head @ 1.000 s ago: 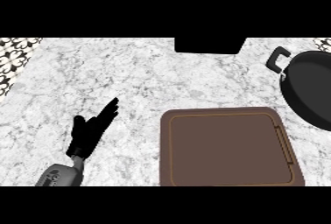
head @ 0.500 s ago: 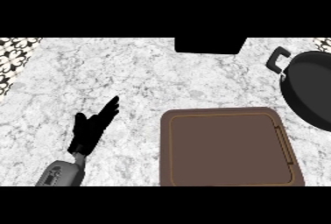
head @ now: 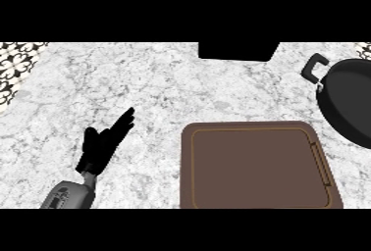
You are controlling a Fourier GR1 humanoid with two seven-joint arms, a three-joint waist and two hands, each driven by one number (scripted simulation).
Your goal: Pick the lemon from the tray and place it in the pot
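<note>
Marble worktop [head: 167, 93] filled the head view, white with grey veining, and almost nothing on it differed from half a second earlier. The brown tray [head: 257, 164] lay at the near edge toward the right, its rim outlined by a thin lighter line, in the same spot as before. The black pot [head: 348, 105] sat at the right edge, cut off by the view's side, with its loop handle [head: 314, 68] pointing toward the far edge; it was near the tray's far right corner but apart from it, and it had not shifted either. No lemon could be seen on the tray or in the visible part of the pot, so its place could not be told. The left hand [head: 105, 144] rested over the worktop's near left part, well apart from the tray, fingers straight and slanting toward the far right, thumb spread out to the side, holding nothing; against the earlier frame its pose and position looked unchanged. A dark block [head: 239, 50] stood at the far edge, and a black-and-white patterned surface [head: 16, 66] bordered the far left corner.
</note>
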